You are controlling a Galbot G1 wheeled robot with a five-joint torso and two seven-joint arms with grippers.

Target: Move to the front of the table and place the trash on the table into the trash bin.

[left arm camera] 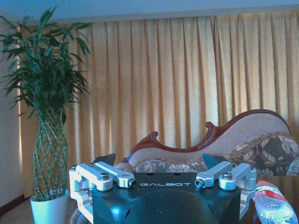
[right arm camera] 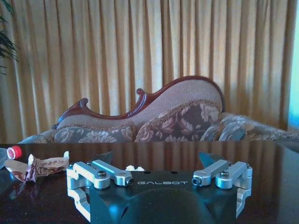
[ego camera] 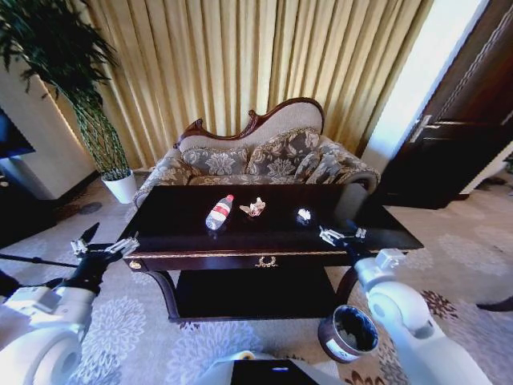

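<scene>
The dark glossy table point(ego camera: 184, 233) stands right before me. On its top lie the trash: a clear plastic bottle point(ego camera: 219, 212) with red label and cap, a crumpled paper wrapper point(ego camera: 254, 208), and a small white wad point(ego camera: 304, 215). My left gripper point(ego camera: 108, 239) hangs open off the table's left front corner, with the bottle point(left arm camera: 273, 205) to its side. My right gripper point(ego camera: 343, 229) is open over the front right edge, empty, a little above the tabletop point(right arm camera: 271, 186); the wrapper point(right arm camera: 39, 165) and bottle cap point(right arm camera: 14, 152) lie off to one side. The round dark trash bin point(ego camera: 349, 333) stands on the carpet below my right arm.
A floral sofa point(ego camera: 264, 156) with a carved wooden back stands behind the table, before gold curtains. A tall plant in a white pot point(ego camera: 122, 186) is at the back left. A dark door point(ego camera: 469, 120) is at the right. Patterned carpet surrounds the table.
</scene>
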